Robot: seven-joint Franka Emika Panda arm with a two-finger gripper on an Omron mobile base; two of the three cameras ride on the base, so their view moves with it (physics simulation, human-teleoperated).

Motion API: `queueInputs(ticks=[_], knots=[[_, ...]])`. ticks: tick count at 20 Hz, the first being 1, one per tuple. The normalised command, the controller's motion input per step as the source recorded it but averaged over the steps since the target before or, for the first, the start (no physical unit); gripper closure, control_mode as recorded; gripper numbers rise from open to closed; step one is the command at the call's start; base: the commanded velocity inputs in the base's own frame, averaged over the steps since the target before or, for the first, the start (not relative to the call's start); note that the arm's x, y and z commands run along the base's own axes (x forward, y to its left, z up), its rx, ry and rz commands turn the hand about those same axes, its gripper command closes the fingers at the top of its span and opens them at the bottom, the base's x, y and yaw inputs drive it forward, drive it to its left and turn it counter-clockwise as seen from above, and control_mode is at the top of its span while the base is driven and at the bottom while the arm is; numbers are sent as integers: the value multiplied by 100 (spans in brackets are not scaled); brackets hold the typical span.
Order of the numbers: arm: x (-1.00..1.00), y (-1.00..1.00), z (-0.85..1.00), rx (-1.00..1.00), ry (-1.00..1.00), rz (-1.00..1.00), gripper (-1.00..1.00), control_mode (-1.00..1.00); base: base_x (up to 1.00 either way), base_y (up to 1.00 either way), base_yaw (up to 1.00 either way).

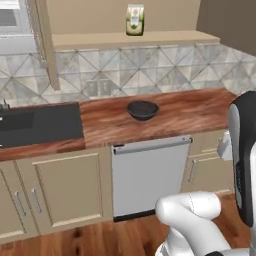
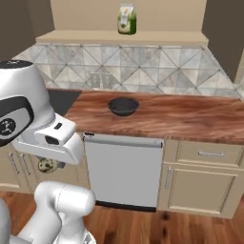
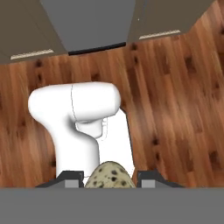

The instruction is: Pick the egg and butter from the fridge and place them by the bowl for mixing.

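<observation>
While the pincer [image 3: 107, 181] sits clamped on the speckled tan egg [image 3: 108, 176], low over the wood floor and well short of the matte black bowl [image 2: 123, 106] on the wooden counter [image 2: 190, 114], that egg looks light, smooth and fragile, best held gently across its middle.

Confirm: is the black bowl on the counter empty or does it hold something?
Empty, as far as visible. The bowl sits upright on the wooden counter with only dark interior showing. The speckled egg is between the jaws, not in it.

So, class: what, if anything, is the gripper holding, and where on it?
The gripper holds a speckled egg, pinched on its two opposite sides between the fingertips.
</observation>
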Motion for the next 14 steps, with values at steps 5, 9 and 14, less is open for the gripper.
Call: queueInputs(ticks=[5, 9, 14], knots=[[0, 0, 0, 0, 0, 0, 100, 100, 82, -55, 25], [0, 0, 0, 0, 0, 0, 100, 100, 65, -29, 14], [0, 0, 0, 0, 0, 0, 100, 100, 63, -31, 2]])
